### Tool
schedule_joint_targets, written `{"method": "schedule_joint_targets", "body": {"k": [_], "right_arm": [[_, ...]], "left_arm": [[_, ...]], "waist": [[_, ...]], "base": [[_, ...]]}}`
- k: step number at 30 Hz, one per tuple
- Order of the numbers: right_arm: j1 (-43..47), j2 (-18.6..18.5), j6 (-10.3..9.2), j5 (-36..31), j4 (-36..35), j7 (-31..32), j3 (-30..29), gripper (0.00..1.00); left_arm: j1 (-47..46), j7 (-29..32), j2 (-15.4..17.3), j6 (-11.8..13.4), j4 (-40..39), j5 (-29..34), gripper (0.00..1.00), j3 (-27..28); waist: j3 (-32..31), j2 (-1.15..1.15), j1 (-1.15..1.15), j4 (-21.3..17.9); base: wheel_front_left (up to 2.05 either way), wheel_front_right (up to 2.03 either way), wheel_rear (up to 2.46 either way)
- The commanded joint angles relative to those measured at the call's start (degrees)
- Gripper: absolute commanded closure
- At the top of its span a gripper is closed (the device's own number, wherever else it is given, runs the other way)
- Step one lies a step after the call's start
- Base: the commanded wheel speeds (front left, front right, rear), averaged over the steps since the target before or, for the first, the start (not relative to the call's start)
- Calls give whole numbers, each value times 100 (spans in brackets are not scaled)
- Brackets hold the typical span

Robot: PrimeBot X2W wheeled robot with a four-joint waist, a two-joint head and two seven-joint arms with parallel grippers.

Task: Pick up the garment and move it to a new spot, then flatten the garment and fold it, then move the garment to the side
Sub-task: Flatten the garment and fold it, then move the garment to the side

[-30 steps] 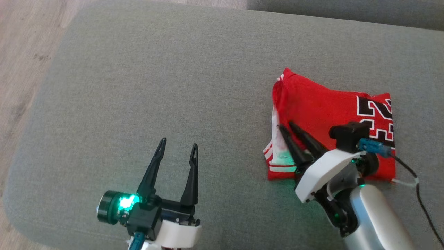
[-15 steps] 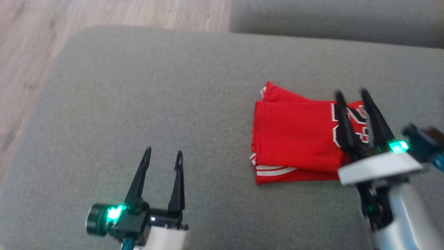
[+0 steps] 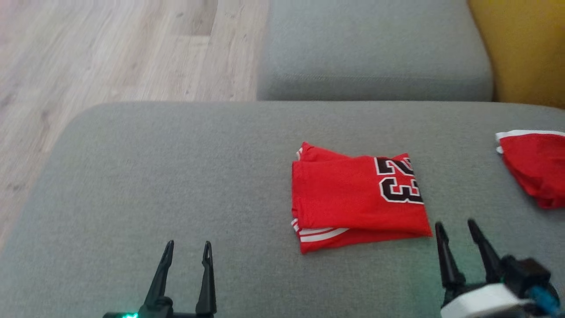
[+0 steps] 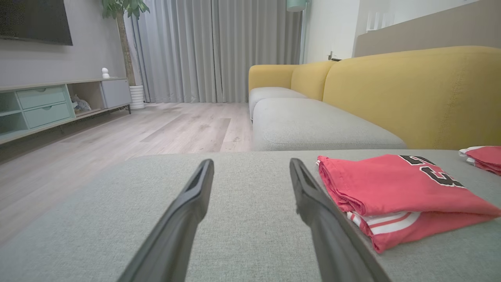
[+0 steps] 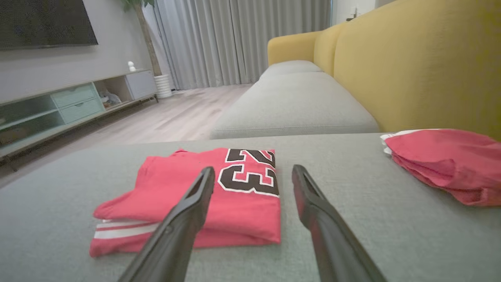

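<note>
Head view looks steeply down from above onto the grey cushion [image 3: 176, 185], folded red garment [image 3: 353, 198] mid-frame, wood floor [image 3: 88, 53] upper left. Both wrist views sit low, near cushion level, facing along it toward the yellow sofa back [image 4: 411, 94]; the left wrist seems set further left. All three share the garment and a second red cloth [image 3: 534, 168].

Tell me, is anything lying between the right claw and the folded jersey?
Nothing visible. The right claw stands open just off the jersey's near right corner, with bare grey cushion between them. Another red garment lies farther right, out of the path.
</note>
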Motion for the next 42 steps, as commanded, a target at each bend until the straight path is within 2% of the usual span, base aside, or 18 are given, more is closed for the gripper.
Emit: {"method": "schedule_joint_targets", "body": {"k": [1,5,14,42], "right_arm": [[-111,46,-4,-294,-195,-74,3,0],[106,275,-4,-732,-337,-76,-89,0],[290,496,-4,-933,-470,-78,-274,0],[363,549,-4,-1046,-518,-78,-158,0]], "left_arm": [[-139,-30,16,-49,-147,6,0,256],[-51,-30,-5,-93,-77,16,0,367],[15,-30,-55,-188,38,67,0,501],[88,-30,-196,-332,223,264,0,674]], "waist": [[-83,0,1,-77],[-124,0,1,-130],[-154,0,1,-173],[-156,0,1,-223]], "base": [[0,0,0],[0,0,0],[0,0,0],[0,0,0]]}}
